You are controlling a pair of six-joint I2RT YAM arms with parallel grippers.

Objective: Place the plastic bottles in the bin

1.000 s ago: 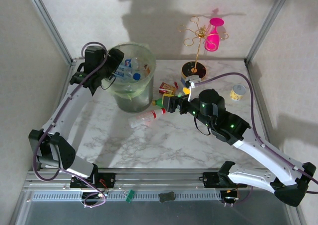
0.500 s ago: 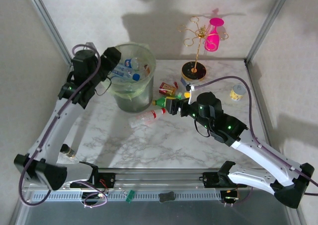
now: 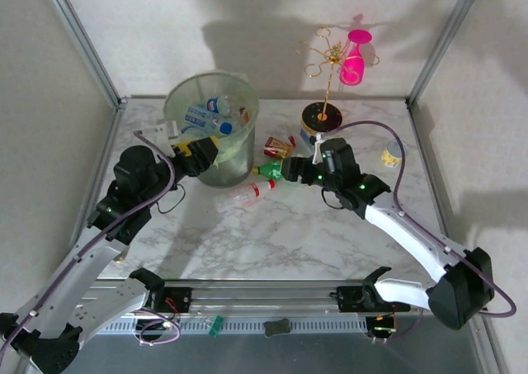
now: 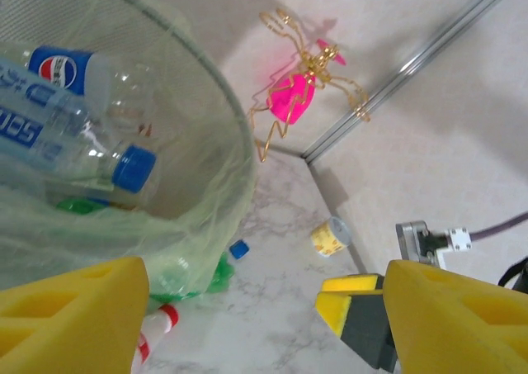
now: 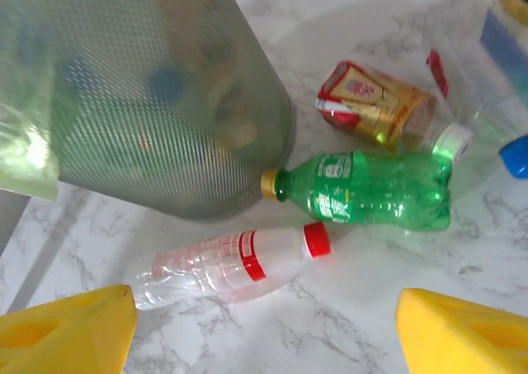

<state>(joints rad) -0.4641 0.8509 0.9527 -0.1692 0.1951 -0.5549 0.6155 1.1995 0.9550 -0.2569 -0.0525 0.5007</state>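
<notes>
The near part of the table (image 3: 272,234) is lying bare but for a small bottle under the left arm. Your left gripper (image 3: 196,153) is hovering on the left, just beside the near wall of the bin (image 3: 223,169); I can't tell if it's touching. Its fingers (image 4: 74,308) are standing wide apart with nothing between them. Your right gripper (image 3: 287,169) is hanging over the middle of the table, and its fingers (image 5: 70,329) are spread wide too, gripping nothing. The bottles are lying ahead of them, not between them.

Between the two grippers, the clear bottle (image 5: 223,268) is lying on its side on the marble, just in front of the bin's foot, its red cap pointing right. Just behind it the green bottle (image 5: 375,191) is lying flat as well, its gold cap nearly touching the bin's wall. From overhead, your right gripper is sitting at the green bottle's other end. Behind that, the red-label bottle (image 5: 371,106) is lying close against the green one.

The bin is standing upright at the back left of the table, with its pale liner folded over the rim. It's already holding several bottles (image 4: 74,118), with blue caps and labels showing. Farther right, a cup (image 3: 396,153) is standing near the right wall. At the very back, the gold stand (image 3: 327,60) is rising from its black base, carrying a pink wine glass.
</notes>
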